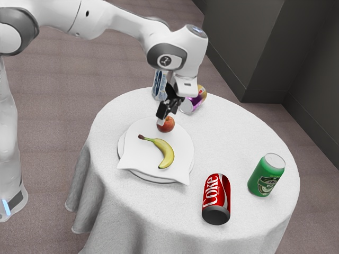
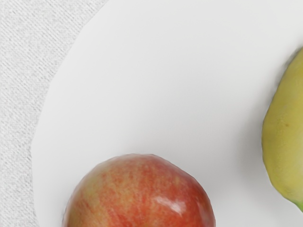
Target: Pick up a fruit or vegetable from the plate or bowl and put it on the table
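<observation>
My black gripper (image 1: 166,113) is directly over the red apple (image 1: 166,125), close to its top and partly overlapping it in the exterior view. The apple rests on the white plate (image 1: 132,156) near its rim. Beside it on the same plate lies a yellow banana (image 1: 166,151). From the wrist camera, the apple (image 2: 142,196) looms large at the lower edge, with part of the banana (image 2: 286,137) across a stretch of bare plate (image 2: 165,85). How the gripper meets the apple, if it does, cannot be made out.
On the white-covered table (image 1: 249,129) stand a red Coke can (image 1: 216,196) and a green can (image 1: 266,175), toward the exterior view's right. Behind my gripper are a purple and gold can (image 1: 196,100) lying tilted and a blue and white can (image 1: 158,86).
</observation>
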